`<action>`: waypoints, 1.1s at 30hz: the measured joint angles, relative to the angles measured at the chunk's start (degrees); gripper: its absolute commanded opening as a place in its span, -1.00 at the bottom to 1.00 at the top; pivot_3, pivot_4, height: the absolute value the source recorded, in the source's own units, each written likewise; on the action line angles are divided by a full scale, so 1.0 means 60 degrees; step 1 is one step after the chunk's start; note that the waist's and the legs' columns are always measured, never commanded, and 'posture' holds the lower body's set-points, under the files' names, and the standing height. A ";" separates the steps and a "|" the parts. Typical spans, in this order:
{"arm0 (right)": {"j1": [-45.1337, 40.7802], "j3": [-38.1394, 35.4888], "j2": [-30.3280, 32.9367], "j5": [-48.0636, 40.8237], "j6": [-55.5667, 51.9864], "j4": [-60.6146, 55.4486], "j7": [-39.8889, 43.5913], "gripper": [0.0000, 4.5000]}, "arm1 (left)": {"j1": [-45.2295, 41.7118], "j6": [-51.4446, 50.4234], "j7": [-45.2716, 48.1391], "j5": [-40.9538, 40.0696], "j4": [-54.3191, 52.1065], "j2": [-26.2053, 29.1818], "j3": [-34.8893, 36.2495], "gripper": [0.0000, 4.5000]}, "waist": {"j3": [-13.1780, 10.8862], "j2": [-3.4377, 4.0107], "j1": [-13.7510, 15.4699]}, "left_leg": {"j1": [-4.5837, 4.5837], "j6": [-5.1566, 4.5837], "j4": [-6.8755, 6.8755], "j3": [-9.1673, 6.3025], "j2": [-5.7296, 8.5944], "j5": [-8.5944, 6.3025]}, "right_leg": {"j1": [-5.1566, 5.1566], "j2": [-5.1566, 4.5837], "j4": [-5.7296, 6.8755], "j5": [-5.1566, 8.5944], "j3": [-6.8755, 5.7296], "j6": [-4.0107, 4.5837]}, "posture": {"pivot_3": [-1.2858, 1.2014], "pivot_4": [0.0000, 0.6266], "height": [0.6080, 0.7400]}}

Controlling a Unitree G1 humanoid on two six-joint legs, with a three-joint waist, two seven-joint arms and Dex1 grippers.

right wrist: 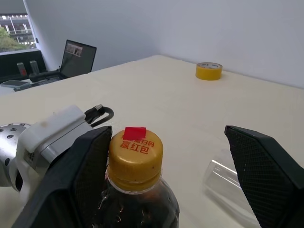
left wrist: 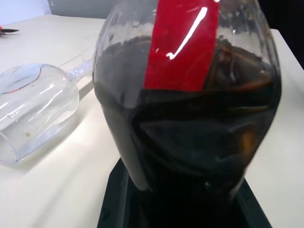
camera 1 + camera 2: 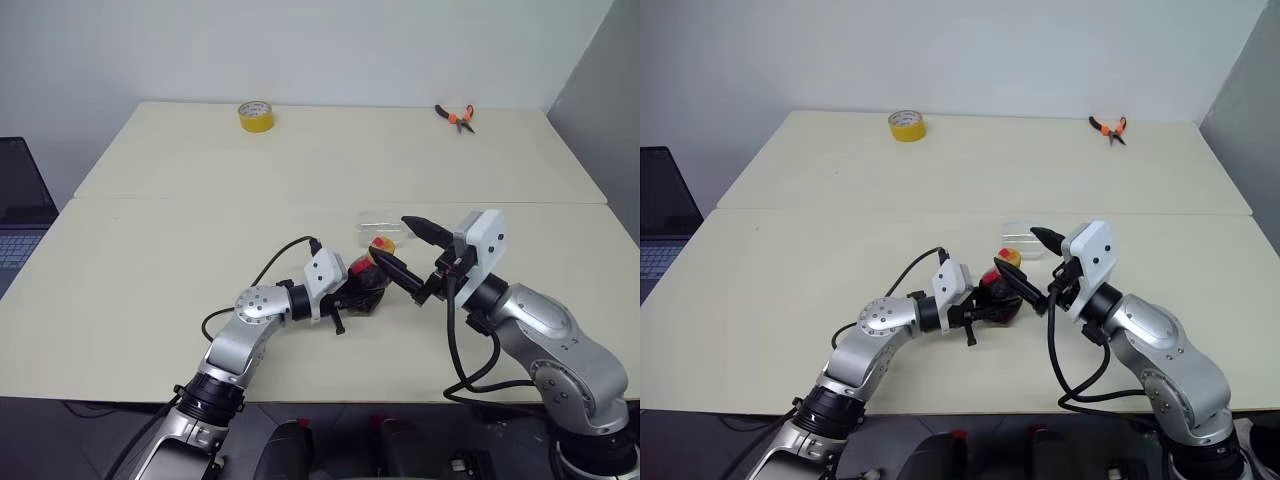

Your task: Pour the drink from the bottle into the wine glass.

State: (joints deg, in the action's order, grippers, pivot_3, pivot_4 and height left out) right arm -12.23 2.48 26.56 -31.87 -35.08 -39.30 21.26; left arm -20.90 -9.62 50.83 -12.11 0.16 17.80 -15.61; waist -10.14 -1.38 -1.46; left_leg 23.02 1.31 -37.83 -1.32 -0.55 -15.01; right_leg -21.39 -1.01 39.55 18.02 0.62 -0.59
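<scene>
The bottle holds dark drink and wears a red label and a yellow cap. It stands just above the table near the front middle, with my left gripper shut on its lower body from the left. My right gripper is open, one finger on each side of the cap. The wine glass lies on its side on the table just behind the bottle, and it looks empty.
A yellow tape roll sits at the table's far left and orange-handled pliers at the far right. A laptop stands off the table's left edge. A seam runs across the tabletop.
</scene>
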 measured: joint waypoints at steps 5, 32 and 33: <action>0.0098 -0.0033 0.0389 0.0206 0.0007 -0.0118 0.0113 0.80 | 0.0000 -0.0032 -0.0007 0.0049 0.0081 -0.0001 -0.0051 -0.72 | 0.0000 0.0000 0.0002 | 0.0000 0.0000 0.0000 0.0000 0.0001 0.0000 | 0.0000 0.0000 0.0000 0.0000 0.0000 0.0000 | 0.03 -0.52 1.00; 0.0324 -0.1514 0.0572 -0.2382 -0.1335 -0.0620 0.0099 0.80 | 0.0002 0.0002 0.0180 0.0131 0.0177 -0.0042 0.0007 -0.72 | 0.0000 0.0000 -0.0001 | -0.0001 0.0000 0.0000 0.0001 0.0001 0.0000 | 0.0003 0.0001 0.0002 0.0000 0.0001 0.0000 | 0.03 -0.52 1.00; 0.0232 -0.1345 0.0505 -0.2329 -0.1339 -0.0584 -0.0002 0.80 | 0.0003 0.0002 0.0179 0.0132 0.0178 -0.0040 0.0008 -0.72 | 0.0000 0.0000 -0.0001 | -0.0001 0.0000 0.0000 0.0001 0.0001 0.0000 | 0.0003 0.0001 0.0001 0.0000 0.0002 0.0000 | 0.03 -0.52 1.00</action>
State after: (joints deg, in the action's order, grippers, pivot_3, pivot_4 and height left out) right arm -10.84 -5.59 29.59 -45.84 -43.12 -42.81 21.25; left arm -20.88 -9.61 51.90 -11.31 1.23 17.56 -15.56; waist -10.14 -1.38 -1.47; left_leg 23.01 1.30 -37.84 -1.31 -0.55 -15.01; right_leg -21.37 -1.00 39.55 18.02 0.63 -0.59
